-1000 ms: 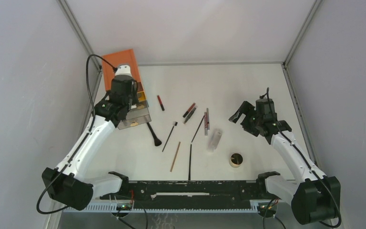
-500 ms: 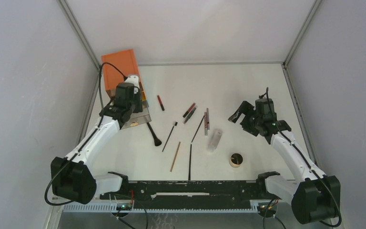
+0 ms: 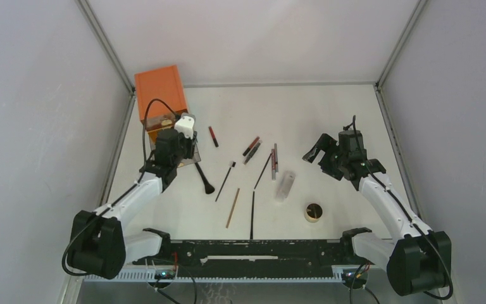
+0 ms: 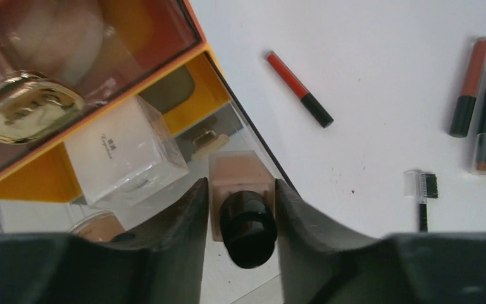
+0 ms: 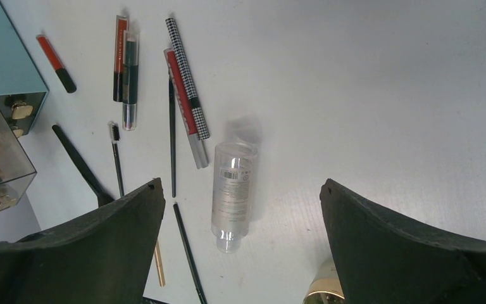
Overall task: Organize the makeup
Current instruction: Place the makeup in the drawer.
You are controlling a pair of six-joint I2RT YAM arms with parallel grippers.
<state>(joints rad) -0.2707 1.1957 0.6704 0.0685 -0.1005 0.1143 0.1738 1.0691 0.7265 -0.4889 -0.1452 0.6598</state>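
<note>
The left arm has lowered into the front of the orange drawer box (image 3: pixel 160 85) at the counter's far-left corner, while the right arm has barely moved. The left gripper (image 4: pixel 240 185) now straddles a square tan foundation bottle (image 4: pixel 245 215) with a glossy black cap, which lies in the clear plastic drawer (image 5: pixel 3 152). Its jaws sit close on either side, but I cannot tell whether they pinch it. That looks like one item filed, or nearly. The right gripper (image 5: pixel 240 185) hangs spread wide above a clear ribbed-neck bottle (image 3: pixel 285 184) mid-counter. The rest lies loose there: a slim red gloss tube (image 4: pixel 299 88), a houndstooth pencil (image 5: pixel 187 76), a bristled spoolie (image 4: pixel 421 190), a wooden pencil (image 3: pixel 233 207) and a gold-rimmed round jar (image 3: pixel 313 212) nearer the near edge.
</note>
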